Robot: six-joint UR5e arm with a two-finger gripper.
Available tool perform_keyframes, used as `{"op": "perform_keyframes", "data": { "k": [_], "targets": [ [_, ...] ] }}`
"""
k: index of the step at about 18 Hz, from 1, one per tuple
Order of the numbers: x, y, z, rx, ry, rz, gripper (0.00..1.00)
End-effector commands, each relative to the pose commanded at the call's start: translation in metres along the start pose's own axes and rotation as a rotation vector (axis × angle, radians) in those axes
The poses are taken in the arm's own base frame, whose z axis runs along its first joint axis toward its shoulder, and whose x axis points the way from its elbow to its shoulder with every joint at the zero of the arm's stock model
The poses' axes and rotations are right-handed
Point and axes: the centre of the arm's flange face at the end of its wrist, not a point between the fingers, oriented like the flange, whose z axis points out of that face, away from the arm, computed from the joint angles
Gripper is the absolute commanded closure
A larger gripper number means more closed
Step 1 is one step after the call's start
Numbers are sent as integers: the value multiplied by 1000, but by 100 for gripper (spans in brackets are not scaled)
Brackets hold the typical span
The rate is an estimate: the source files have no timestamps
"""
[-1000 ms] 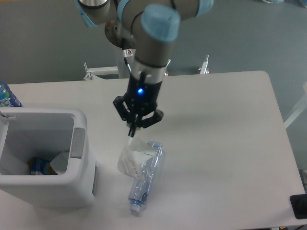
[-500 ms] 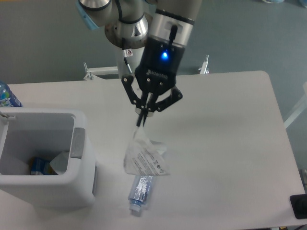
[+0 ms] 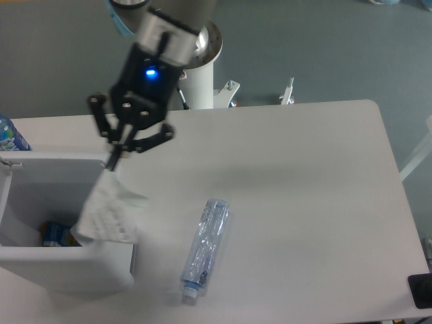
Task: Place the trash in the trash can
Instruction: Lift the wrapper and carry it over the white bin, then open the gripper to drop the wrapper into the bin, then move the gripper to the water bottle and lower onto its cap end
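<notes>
My gripper is shut on the top edge of the crumpled white wrapper, which hangs in the air over the right rim of the white trash can. The wrapper covers the bin's grey handle side. The crushed clear bottle with its bluish cap lies on the table to the right of the bin, cap toward the front edge, well apart from the gripper.
Inside the trash can lie a blue-and-yellow item and some white scraps. An upright blue-labelled bottle shows at the far left edge. A dark object sits at the table's front right corner.
The gripper has lifted the wrapper off the bottle and carried it left, from mid-table to above the bin's right rim. The bottle stays where it lay.
</notes>
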Motion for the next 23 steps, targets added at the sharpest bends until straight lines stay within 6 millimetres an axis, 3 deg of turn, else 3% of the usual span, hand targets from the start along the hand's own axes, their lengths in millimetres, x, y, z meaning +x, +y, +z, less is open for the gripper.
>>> {"op": "perform_keyframes", "data": {
  "k": [2, 4, 6, 7, 13, 17, 19, 23],
  "targets": [
    [10, 8, 12, -23, 19, 13, 100],
    [12, 7, 17, -26, 30, 14, 88],
    [13, 7, 20, -27, 32, 39, 26],
    [13, 4, 18, -16, 24, 61, 0],
    [-3, -2, 7, 13, -3, 25, 0],
    [-72, -26, -23, 75, -79, -141, 0],
    [-102, -30, -25, 82, -99, -179, 0],
    [-156, -19, -18, 41, -210, -188, 0]
  ]
}}
